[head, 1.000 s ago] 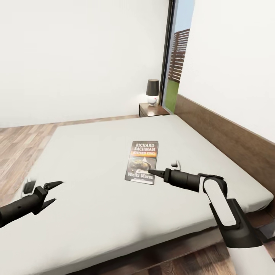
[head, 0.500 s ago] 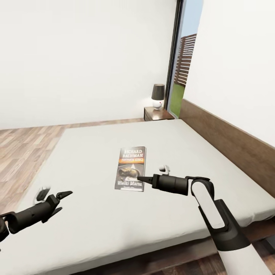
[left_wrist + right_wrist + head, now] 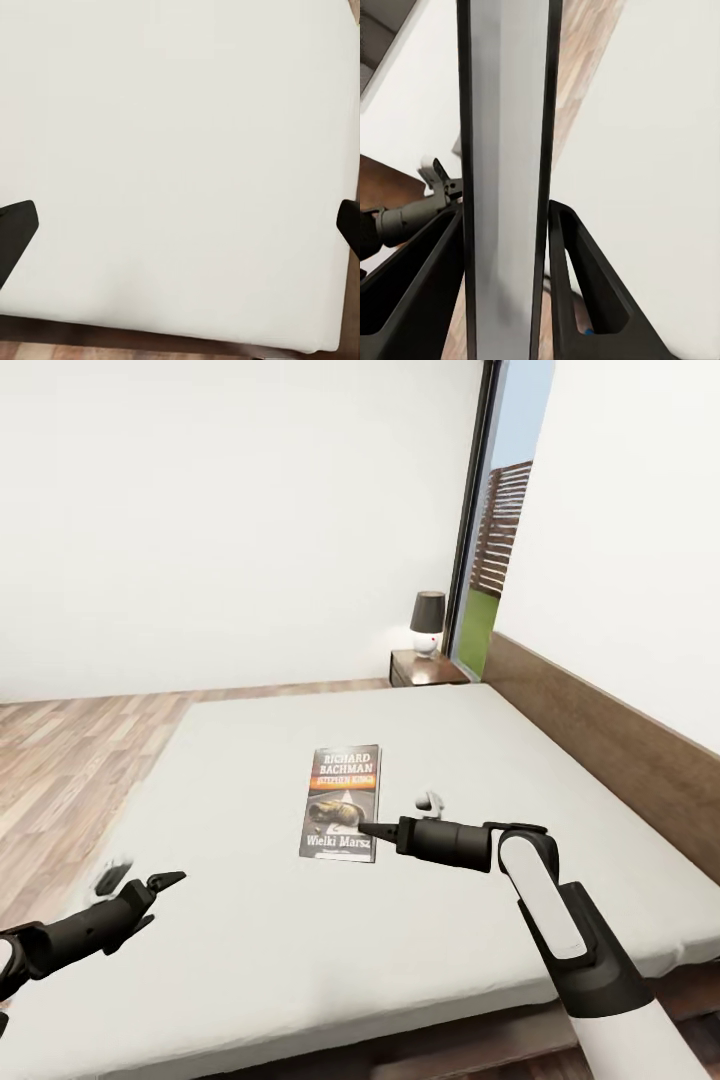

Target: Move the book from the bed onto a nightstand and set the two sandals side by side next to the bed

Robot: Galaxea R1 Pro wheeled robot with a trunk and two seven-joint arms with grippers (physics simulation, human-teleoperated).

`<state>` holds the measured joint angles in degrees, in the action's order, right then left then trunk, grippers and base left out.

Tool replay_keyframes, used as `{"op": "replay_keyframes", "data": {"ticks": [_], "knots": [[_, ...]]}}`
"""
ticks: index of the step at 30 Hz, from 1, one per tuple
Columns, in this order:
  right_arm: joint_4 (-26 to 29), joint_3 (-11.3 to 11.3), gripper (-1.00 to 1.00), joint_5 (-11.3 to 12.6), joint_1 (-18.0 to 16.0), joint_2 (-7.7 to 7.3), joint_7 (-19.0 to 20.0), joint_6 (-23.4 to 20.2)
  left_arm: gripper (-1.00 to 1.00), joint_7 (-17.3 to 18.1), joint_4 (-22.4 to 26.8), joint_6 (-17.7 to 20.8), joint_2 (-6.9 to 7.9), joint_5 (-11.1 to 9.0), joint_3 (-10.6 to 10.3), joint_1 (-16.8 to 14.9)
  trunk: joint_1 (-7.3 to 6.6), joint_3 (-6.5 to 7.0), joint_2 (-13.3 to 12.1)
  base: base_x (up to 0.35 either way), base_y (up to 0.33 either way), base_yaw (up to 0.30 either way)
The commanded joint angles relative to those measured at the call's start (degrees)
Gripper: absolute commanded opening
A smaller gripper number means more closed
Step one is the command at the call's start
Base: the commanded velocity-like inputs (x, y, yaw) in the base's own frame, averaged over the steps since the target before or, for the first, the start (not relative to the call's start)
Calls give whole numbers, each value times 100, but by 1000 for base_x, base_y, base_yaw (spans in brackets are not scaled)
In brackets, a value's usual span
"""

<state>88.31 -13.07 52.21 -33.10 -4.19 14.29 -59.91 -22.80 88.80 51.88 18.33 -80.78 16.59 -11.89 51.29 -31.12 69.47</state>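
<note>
Since the earlier frame my head camera has swung left, while the right gripper [image 3: 365,828] still sits at the near right edge of the book [image 3: 343,802]. Its fingers [image 3: 585,300] are clamped on that edge; my right wrist camera shows the book seen edge-on between them. The book is held up above the bed [image 3: 250,900]. My left gripper [image 3: 160,890] hangs spread apart, holding nothing, over the bed's near left corner.
</note>
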Motion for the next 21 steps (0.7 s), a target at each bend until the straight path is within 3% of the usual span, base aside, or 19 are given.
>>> {"op": "replay_keyframes", "data": {"ticks": [1,21], "knots": [[2,-2,-100,-61,-4,-3,58,-9,100,-57,-6,-5,-1,-53,4,-5,-22,22,-38,0,0,110],[2,-27,-100,-93,-4,33,46,-9,100,-66,-254,-103,21,-35,19,-3,-462,550,-840,0,0,118]]}}
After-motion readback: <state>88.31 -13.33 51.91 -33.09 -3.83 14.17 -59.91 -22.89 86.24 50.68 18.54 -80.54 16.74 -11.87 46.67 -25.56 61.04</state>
